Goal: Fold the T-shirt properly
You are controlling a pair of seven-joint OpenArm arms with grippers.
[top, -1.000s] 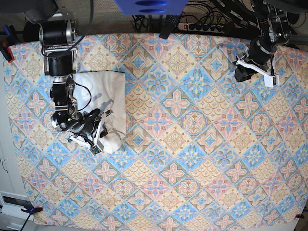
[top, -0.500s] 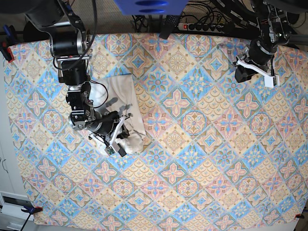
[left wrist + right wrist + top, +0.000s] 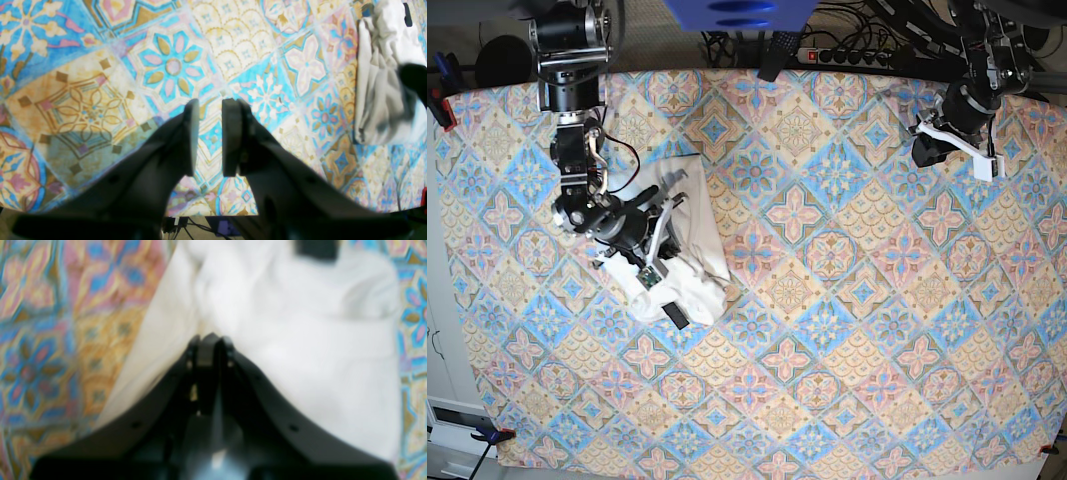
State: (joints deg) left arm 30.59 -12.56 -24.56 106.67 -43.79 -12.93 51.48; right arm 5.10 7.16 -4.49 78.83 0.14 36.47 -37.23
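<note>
The white T-shirt (image 3: 689, 262) lies as a folded, crumpled bundle on the patterned tablecloth at the left, with its print hidden. A small black tag (image 3: 675, 314) shows at its near end. My right gripper (image 3: 663, 212) is over the bundle's middle to near part. In the right wrist view its jaws are closed, with the tips (image 3: 208, 340) over the white cloth (image 3: 300, 340). My left gripper (image 3: 930, 148) hangs over the far right of the table. Its fingers (image 3: 230, 133) stand a narrow gap apart and hold nothing. The T-shirt also shows at the right edge of the left wrist view (image 3: 377, 83).
The tablecloth (image 3: 827, 300) covers the whole table. A power strip with cables (image 3: 847, 55) lies along the back edge. A red clamp (image 3: 439, 105) grips the left edge. A blue object (image 3: 737, 12) hangs at the top centre.
My right arm has swung and dragged the T-shirt bundle to the right and toward the near side, turning it at a slant. The left arm has not moved.
</note>
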